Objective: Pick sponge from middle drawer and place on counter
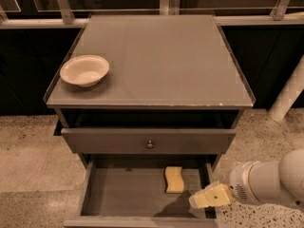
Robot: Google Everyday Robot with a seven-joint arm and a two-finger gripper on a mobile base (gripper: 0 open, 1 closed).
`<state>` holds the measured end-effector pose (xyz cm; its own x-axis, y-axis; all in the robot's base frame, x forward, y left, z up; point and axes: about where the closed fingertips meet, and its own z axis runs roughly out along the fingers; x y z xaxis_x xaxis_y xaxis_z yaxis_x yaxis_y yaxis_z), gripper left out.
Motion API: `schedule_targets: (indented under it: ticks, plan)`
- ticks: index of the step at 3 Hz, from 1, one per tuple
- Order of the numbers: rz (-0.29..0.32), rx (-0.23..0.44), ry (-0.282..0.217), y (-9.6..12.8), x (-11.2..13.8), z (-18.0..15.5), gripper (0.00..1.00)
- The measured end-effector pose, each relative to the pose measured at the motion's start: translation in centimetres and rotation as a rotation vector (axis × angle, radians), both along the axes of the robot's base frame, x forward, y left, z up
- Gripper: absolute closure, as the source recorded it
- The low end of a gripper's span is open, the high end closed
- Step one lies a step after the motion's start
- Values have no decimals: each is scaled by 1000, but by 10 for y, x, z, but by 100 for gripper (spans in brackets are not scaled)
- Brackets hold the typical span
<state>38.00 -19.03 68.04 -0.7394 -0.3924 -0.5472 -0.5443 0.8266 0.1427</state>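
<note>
The pale-yellow sponge lies on the dark floor of the open middle drawer, toward its back right. My gripper, cream-yellow on a white arm, hangs at the drawer's right front corner, just right of and below the sponge, not touching it. The grey counter above is flat with a thin raised rim.
A cream bowl sits on the counter's left side. A closed drawer front with a small round knob is above the open drawer. A white post stands at the right. Speckled floor surrounds the cabinet.
</note>
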Motion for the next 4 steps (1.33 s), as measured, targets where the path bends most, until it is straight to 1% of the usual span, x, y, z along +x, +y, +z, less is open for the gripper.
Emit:
schedule_targets:
  ticks: [1, 2, 3, 4]
  plan:
    - [-1, -1, 1, 1, -1, -3, 0]
    - [-10, -20, -3, 3, -4, -6, 0]
    - [-101, 51, 91, 22, -23, -60, 0]
    - [-218, 139, 183, 42, -31, -129, 0]
